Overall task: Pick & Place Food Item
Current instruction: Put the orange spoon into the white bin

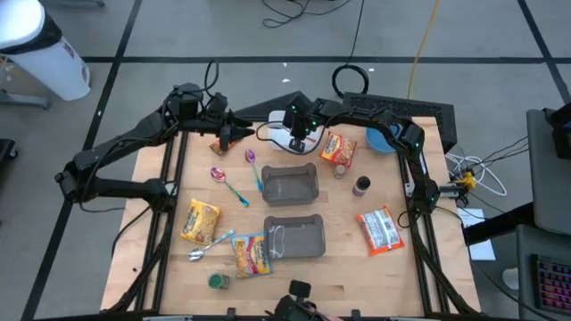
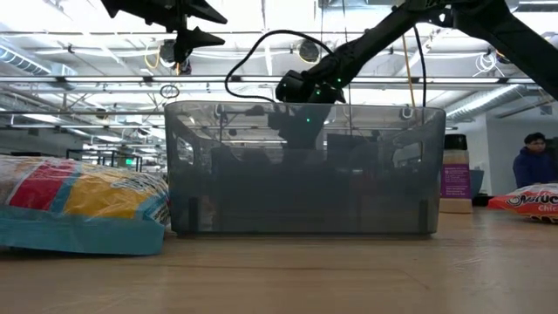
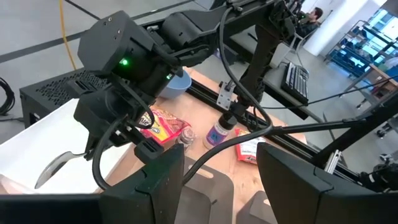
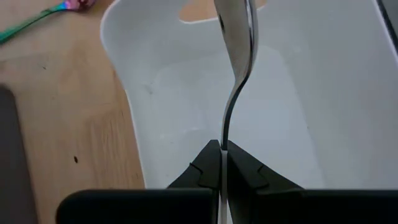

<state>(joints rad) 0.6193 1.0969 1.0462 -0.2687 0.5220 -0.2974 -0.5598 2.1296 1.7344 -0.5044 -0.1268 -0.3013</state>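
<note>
The right end effector [image 4: 222,163] is clamped on the handle of a silver spoon [image 4: 235,43], held over the white tray [image 4: 155,81] at the counter's [image 1: 161,205] far edge. The left end effector [image 3: 221,180] hovers nearby, fingers apart and gripping nothing. Counted from above: two grey bins [image 1: 290,185], four food packets (one [image 1: 338,148] just beside the tray), three more spoons [image 1: 254,166], one blue bowl [image 1: 382,138], and three small jars [image 1: 360,185].

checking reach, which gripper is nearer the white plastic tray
Right. The right gripper hangs directly over the white plastic tray, shut on a silver metal spoon. The left gripper sits beside the tray.
</note>
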